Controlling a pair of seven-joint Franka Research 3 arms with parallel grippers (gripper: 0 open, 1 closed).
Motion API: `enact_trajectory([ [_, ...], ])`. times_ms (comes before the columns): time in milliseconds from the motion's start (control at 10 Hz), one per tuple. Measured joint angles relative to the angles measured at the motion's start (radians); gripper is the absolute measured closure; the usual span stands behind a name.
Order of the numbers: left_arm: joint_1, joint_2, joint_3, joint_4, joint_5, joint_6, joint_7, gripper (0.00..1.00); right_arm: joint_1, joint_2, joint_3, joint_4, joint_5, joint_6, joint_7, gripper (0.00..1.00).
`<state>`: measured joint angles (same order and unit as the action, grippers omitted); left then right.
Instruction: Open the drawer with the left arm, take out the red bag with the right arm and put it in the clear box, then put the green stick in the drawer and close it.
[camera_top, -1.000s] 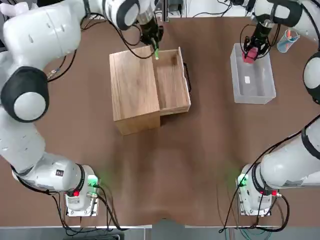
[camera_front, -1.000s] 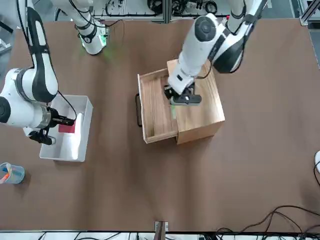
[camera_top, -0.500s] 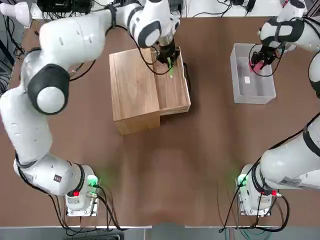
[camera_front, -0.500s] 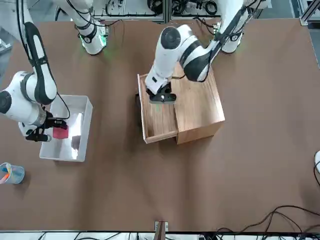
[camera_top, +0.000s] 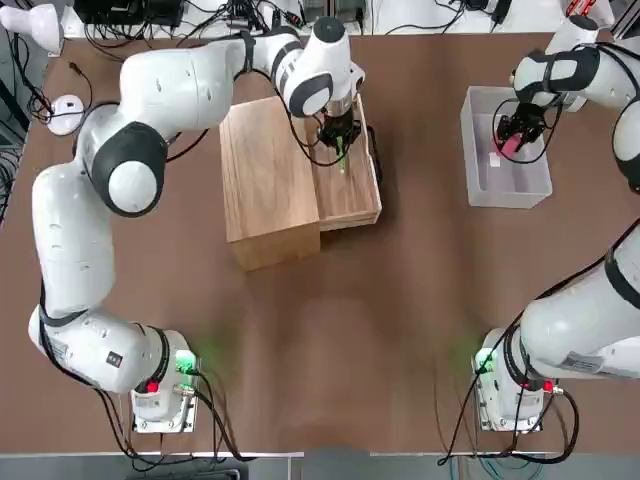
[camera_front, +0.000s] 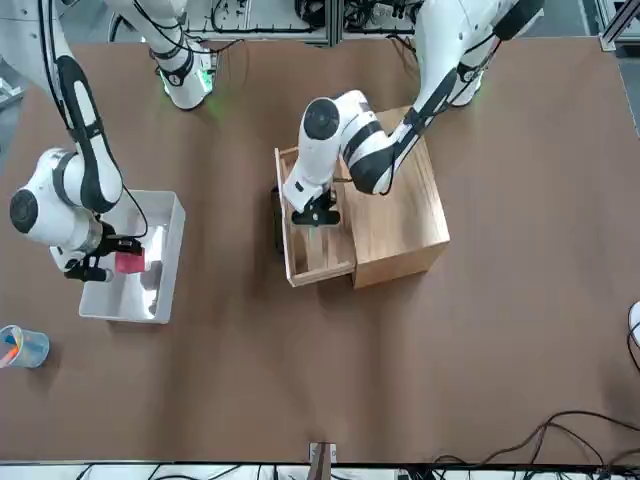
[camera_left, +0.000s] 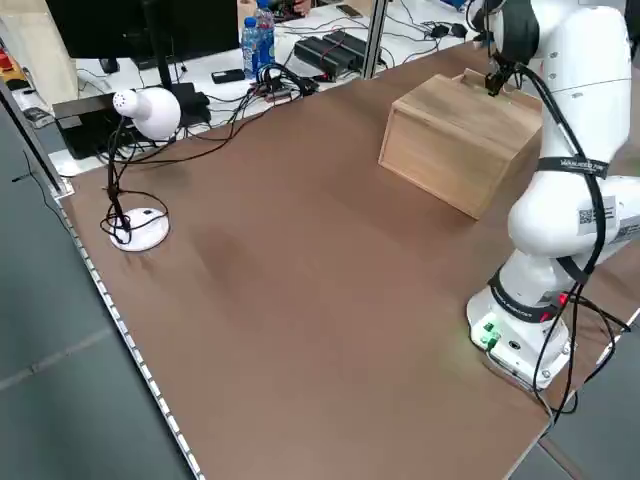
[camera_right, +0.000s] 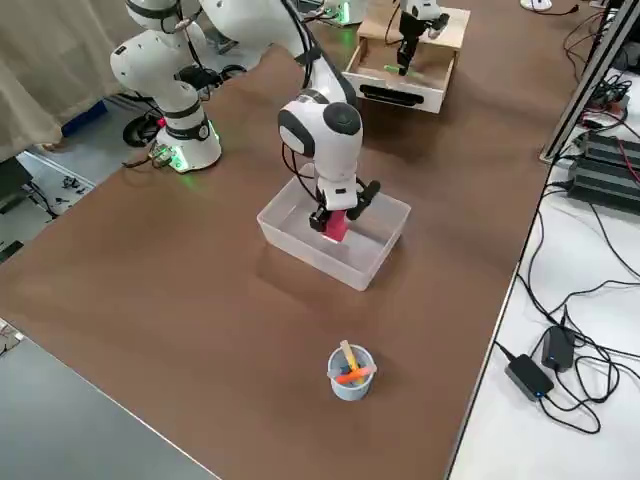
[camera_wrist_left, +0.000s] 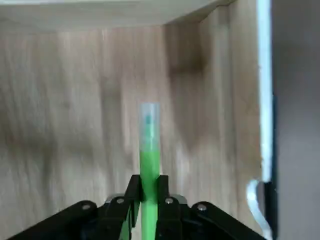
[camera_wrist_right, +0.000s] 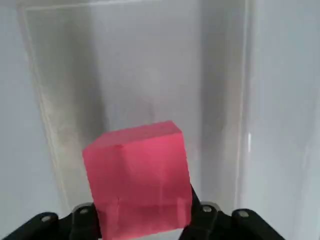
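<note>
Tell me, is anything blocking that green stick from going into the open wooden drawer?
Nothing visible. The left gripper holds the green stick directly over the drawer, which is pulled out, and the wood floor under the stick's tip is bare.

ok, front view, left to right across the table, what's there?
small blue cup → right gripper holding the red bag → clear box → drawer, left gripper over it → wooden box
</note>
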<state>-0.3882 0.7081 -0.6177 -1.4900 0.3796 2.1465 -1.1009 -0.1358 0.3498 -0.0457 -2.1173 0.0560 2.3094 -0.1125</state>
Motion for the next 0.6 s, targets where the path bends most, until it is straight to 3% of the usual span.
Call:
enact_trajectory([
  [100, -0.003, 0.009, 0.0, 0.003, 0.006, 0.0, -0.005, 0.81, 0.001, 0.005, 0.002, -0.001, 0.0, -0.002, 0.01, 0.38],
  [200, -0.004, 0.01, 0.0, 0.006, 0.007, 0.0, -0.006, 0.7, 0.002, 0.007, 0.004, -0.001, 0.0, -0.002, 0.013, 0.34],
  [300, -0.003, 0.009, -0.001, 0.016, 0.013, 0.0, -0.006, 0.54, 0.002, 0.009, 0.006, -0.001, 0.0, -0.003, 0.015, 0.3],
  [500, 0.005, -0.013, -0.001, 0.031, 0.018, -0.017, -0.006, 0.25, 0.003, 0.008, 0.008, 0.003, 0.0, -0.003, 0.016, 0.07],
  [600, 0.015, -0.044, -0.001, 0.039, 0.019, -0.064, -0.005, 0.08, 0.007, 0.005, 0.013, 0.02, 0.0, -0.023, 0.016, 0.03],
])
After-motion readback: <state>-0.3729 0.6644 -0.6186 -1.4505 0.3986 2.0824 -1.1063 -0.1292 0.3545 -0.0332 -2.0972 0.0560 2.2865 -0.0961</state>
